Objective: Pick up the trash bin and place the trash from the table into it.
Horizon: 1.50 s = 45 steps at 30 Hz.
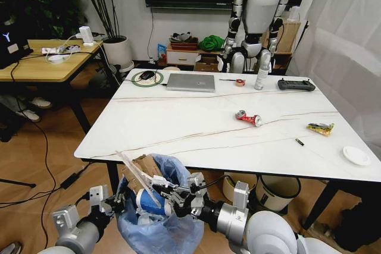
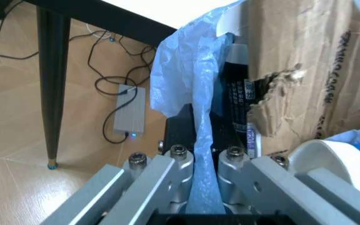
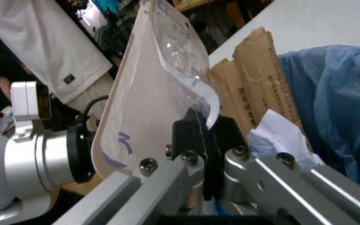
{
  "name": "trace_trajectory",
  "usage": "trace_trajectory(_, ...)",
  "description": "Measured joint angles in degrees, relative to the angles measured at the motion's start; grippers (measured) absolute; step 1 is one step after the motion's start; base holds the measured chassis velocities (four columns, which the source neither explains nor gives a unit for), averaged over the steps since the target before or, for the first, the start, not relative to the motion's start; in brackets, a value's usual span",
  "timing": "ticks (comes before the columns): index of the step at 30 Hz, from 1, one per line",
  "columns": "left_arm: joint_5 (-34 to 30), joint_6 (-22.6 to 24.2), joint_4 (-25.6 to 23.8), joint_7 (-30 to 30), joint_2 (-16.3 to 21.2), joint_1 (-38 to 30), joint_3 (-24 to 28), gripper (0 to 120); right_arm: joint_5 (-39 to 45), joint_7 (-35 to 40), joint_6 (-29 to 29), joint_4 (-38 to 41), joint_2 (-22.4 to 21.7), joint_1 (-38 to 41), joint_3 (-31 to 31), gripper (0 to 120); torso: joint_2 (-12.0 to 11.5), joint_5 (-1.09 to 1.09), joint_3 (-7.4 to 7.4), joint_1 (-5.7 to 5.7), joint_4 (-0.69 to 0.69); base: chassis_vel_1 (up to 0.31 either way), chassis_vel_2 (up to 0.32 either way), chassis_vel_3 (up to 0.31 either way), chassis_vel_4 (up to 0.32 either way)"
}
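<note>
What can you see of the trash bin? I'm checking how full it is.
The trash bin, lined with a crinkled light-blue bag, is held off the floor in front of the table. The left hand pinches its bag rim. Brown cardboard, a blue paper cup and clear plastic packaging, which the right hand grips, stick out.

One trash bin (image 1: pixel 159 230) lined with a blue bag hangs below the near edge of one white tabletop (image 1: pixel 196 129). Inside it, counted from the head view: one piece of torn brown cardboard (image 1: pixel 143 165), one blue paper cup (image 1: pixel 147 201), one sheet of clear plastic packaging (image 1: pixel 138 176), and one crumpled white paper (image 3: pixel 273 133). On the tabletop lie one crushed red can (image 1: pixel 248 118), one yellow-green snack wrapper (image 1: pixel 320 128), one small dark stick-like object (image 1: pixel 299 142), one white round disc (image 1: pixel 356 155), one silver laptop (image 1: pixel 190 82), one spray bottle (image 1: pixel 261 75), one black controller (image 1: pixel 296 85) and one tape roll (image 1: pixel 240 82). Two other bins (image 1: pixel 280 190) stand on the floor under the tabletop.
</note>
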Motion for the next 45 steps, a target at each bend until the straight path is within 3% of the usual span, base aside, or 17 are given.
trace_trajectory(26, -0.9, 0.5, -0.3, -0.7, 0.3, -0.2, 0.3, 0, -6.1, -1.1, 0.3, -5.2, 2.4, 1.3, -3.5, 0, 0.0, 0.00, 0.00, 0.00, 0.00, 0.000, 0.000, 0.000, 0.000)
trace_trajectory(45, -0.1, 0.5, -0.9, -0.7, -0.3, 0.7, 0.0, 0, -7.9, -1.3, 1.1, -1.6, -0.2, -0.8, 1.5, 0, 0.0, 0.01, 0.00, 0.00, 0.00, 0.000, 0.000, 0.000, 0.000)
